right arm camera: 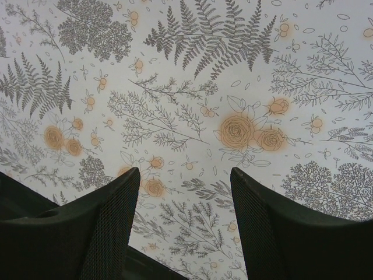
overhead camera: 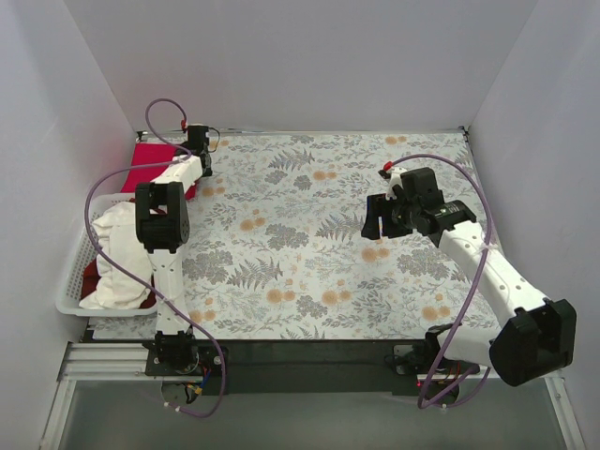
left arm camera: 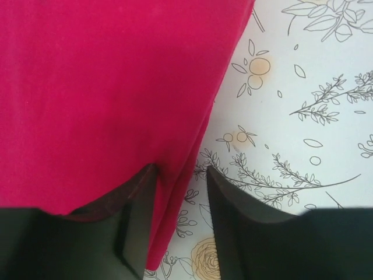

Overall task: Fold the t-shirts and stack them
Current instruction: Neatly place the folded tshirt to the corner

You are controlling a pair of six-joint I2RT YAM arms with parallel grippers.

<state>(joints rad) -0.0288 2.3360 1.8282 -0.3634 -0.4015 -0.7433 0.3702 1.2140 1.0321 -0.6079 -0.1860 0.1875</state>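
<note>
A crimson red t-shirt (overhead camera: 150,157) lies flat at the far left corner of the table and fills the upper left of the left wrist view (left arm camera: 105,87). My left gripper (overhead camera: 201,161) is low over its right edge; the jaws are open (left arm camera: 182,172), with the shirt's edge lying between them and nothing pinched. A white t-shirt (overhead camera: 117,248) is heaped in the basket, with another red t-shirt (overhead camera: 94,274) under it. My right gripper (overhead camera: 380,222) is open and empty above the floral cloth, and nothing shows between its fingers in the right wrist view (right arm camera: 185,172).
The white slatted basket (overhead camera: 67,281) stands at the left edge. The floral grey cloth (overhead camera: 309,234) covers the table. White walls close in on the left, back and right. A purple cable loops over each arm.
</note>
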